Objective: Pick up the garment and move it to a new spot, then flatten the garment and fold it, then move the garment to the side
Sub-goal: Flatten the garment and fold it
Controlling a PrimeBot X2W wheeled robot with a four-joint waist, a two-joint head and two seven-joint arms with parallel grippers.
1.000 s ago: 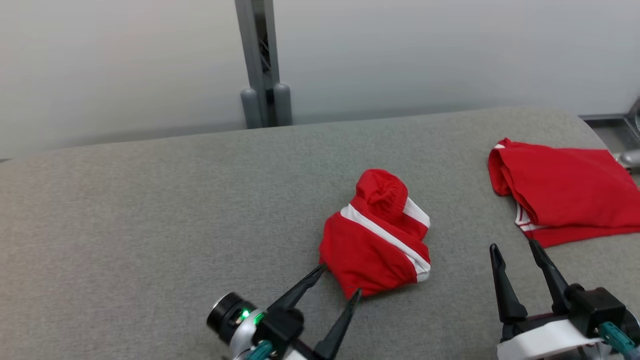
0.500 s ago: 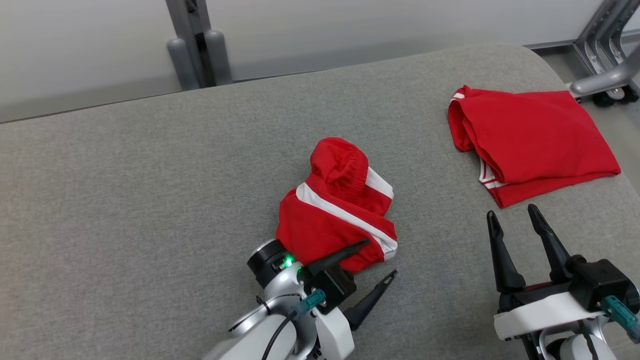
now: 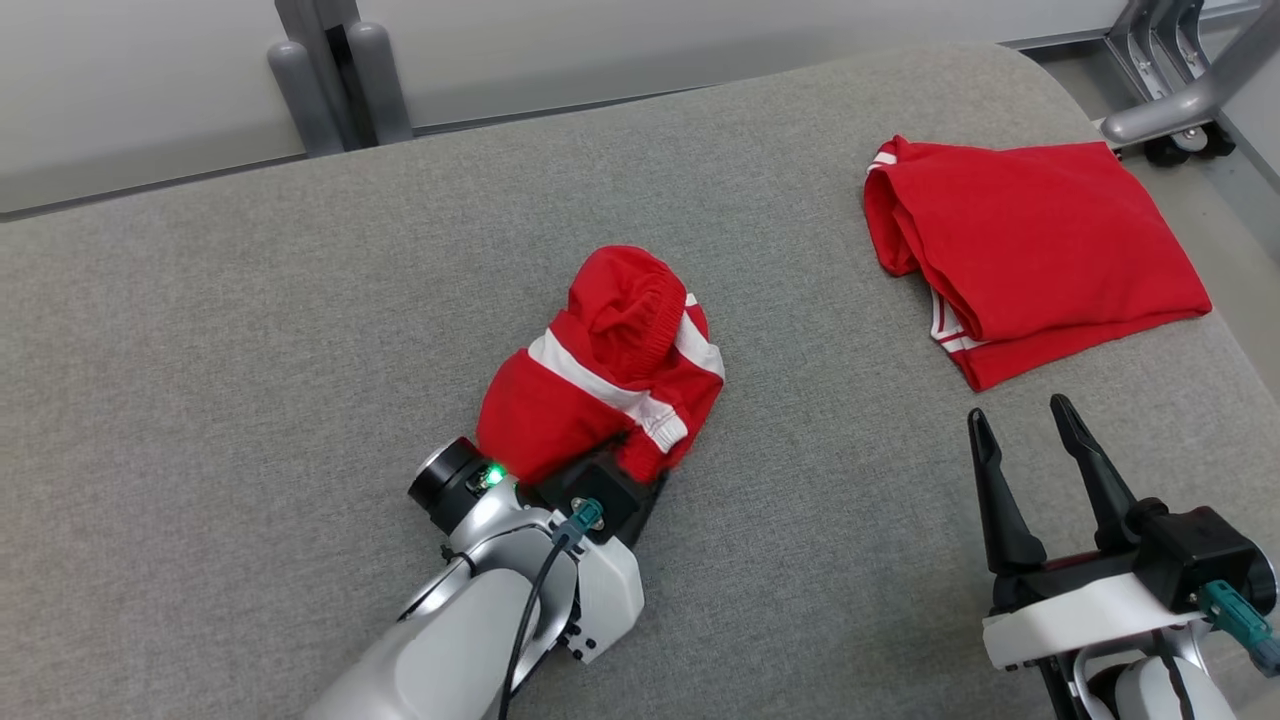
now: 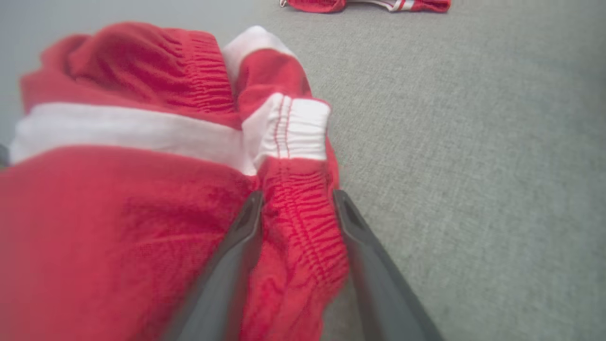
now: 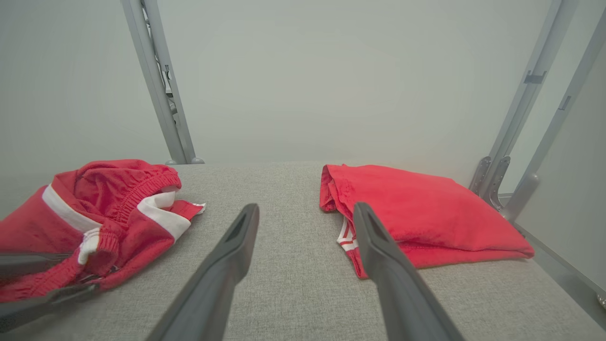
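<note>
The garment (image 3: 600, 370), red shorts with white stripes, lies crumpled in the middle of the grey padded table (image 3: 250, 330). My left gripper (image 3: 640, 470) is pushed into its near edge, and the cloth covers the fingers in the head view. In the left wrist view the left gripper (image 4: 296, 201) has a fold of the garment's (image 4: 142, 142) elastic hem filling the gap, with both fingers touching it. My right gripper (image 3: 1015, 420) stands open above bare table at the lower right, its fingers (image 5: 236, 246) spread with nothing between them. The garment (image 5: 94, 203) lies to its left.
A second red garment (image 3: 1040, 240), folded flat, lies at the table's far right corner and shows ahead of the right gripper (image 5: 416, 208). Grey metal posts (image 3: 330, 80) stand behind the table, and a metal frame (image 3: 1180, 80) stands off its right end.
The head camera has tilted down and turned. My left gripper has pushed forward under the garment's near edge and its fingers have narrowed on the hem, bunching the cloth. The right gripper stays open.
</note>
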